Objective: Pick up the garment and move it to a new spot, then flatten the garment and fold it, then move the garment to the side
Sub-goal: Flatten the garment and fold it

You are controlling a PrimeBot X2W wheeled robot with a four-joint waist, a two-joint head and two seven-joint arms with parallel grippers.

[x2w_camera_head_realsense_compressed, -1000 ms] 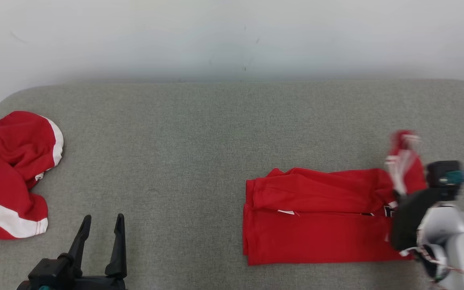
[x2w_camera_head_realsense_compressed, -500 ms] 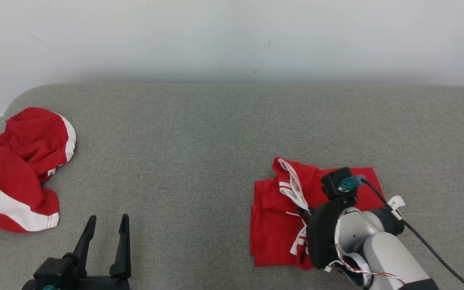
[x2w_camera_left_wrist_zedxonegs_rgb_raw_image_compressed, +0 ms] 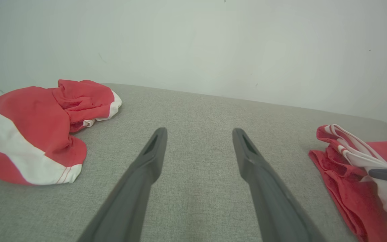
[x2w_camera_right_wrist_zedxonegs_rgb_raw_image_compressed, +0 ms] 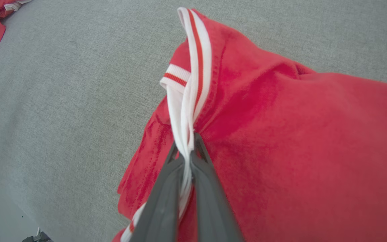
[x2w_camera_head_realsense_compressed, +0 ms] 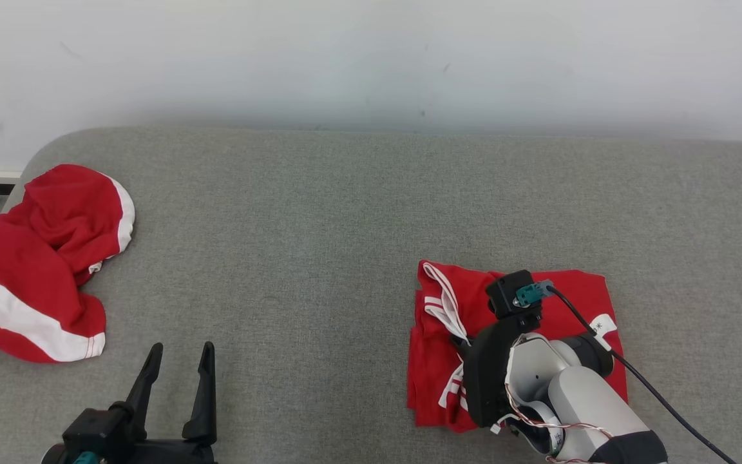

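Note:
The folded red garment [x2w_camera_head_realsense_compressed: 570, 303] lies on the grey padded surface at the right. Its white-and-red striped trim [x2w_camera_head_realsense_compressed: 442, 303] is bunched at the left end. My right gripper [x2w_camera_right_wrist_zedxonegs_rgb_raw_image_compressed: 185, 146] is shut on that trim, holding it just above the red cloth [x2w_camera_right_wrist_zedxonegs_rgb_raw_image_compressed: 281, 134]; in the head view the wrist [x2w_camera_head_realsense_compressed: 506, 348] covers the garment's middle and hides the fingers. My left gripper [x2w_camera_head_realsense_compressed: 179, 353] stands open at the lower left with nothing between its fingers [x2w_camera_left_wrist_zedxonegs_rgb_raw_image_compressed: 153, 151], far from the garment [x2w_camera_left_wrist_zedxonegs_rgb_raw_image_compressed: 348, 174].
A second red garment with white bands [x2w_camera_head_realsense_compressed: 36, 258] lies crumpled at the far left edge, also in the left wrist view [x2w_camera_left_wrist_zedxonegs_rgb_raw_image_compressed: 29, 127]. The grey surface [x2w_camera_head_realsense_compressed: 313, 225] stretches wide between the two garments. A pale wall runs behind it.
My right gripper has carried the garment's right end leftward over the rest, halving its length, and lowered it. The camera has shifted slightly. The left gripper has stayed put.

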